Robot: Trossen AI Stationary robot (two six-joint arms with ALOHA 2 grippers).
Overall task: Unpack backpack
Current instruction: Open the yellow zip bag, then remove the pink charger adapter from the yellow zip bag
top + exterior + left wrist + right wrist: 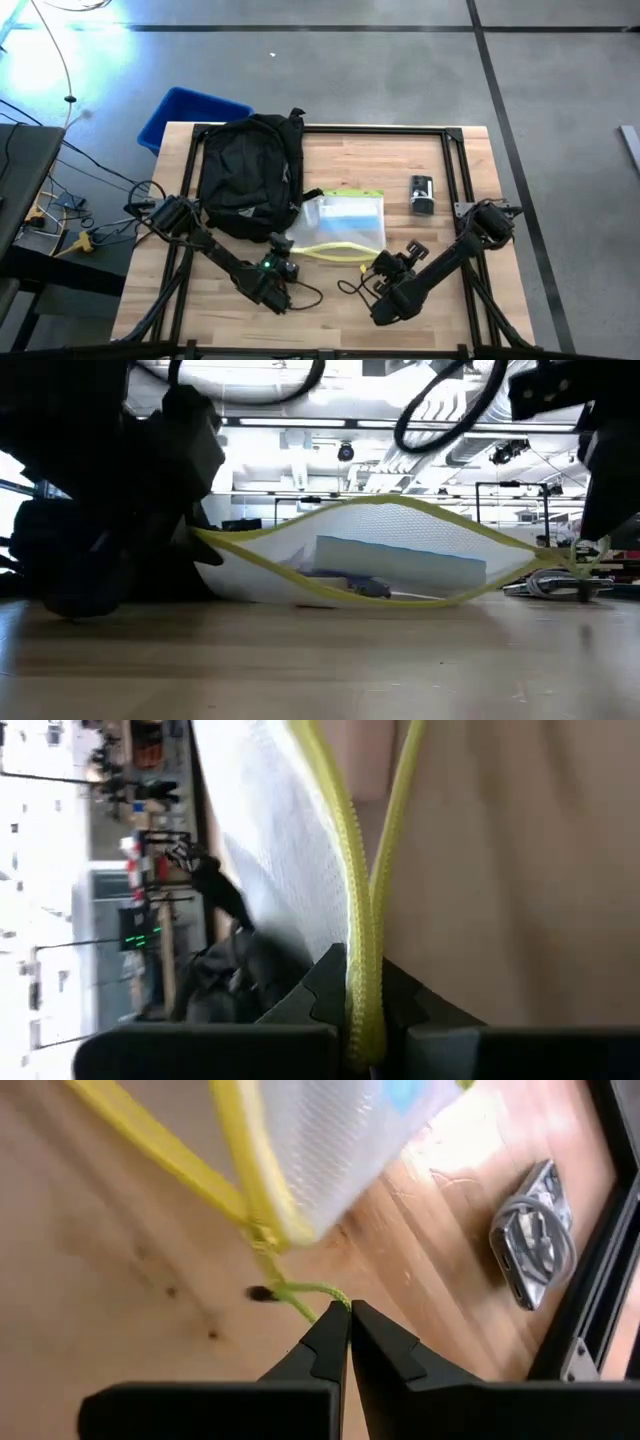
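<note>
1. One backpack (250, 175) lies beyond my left gripper (287, 268), its long axis running away from me, top loop at the far end.
2. No writing is readable.
3. My left gripper pinches the pouch (345, 222)'s yellow zipper edge (362, 940).
4. My right gripper (349, 1312), jaws together, nips the yellow pull cord (305, 1292); the backpack sits well to its left.

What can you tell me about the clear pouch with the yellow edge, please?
The pouch lies flat on the wooden table, just right of the black backpack. It looks like soft, translucent white mesh plastic, edged by a yellow zipper. Its near mouth gapes open, showing a pale blue box and some darker small items inside. The left claw is shut on the zipper edge at one corner; the right claw is shut on the thin yellow-green pull cord at the other corner.
</note>
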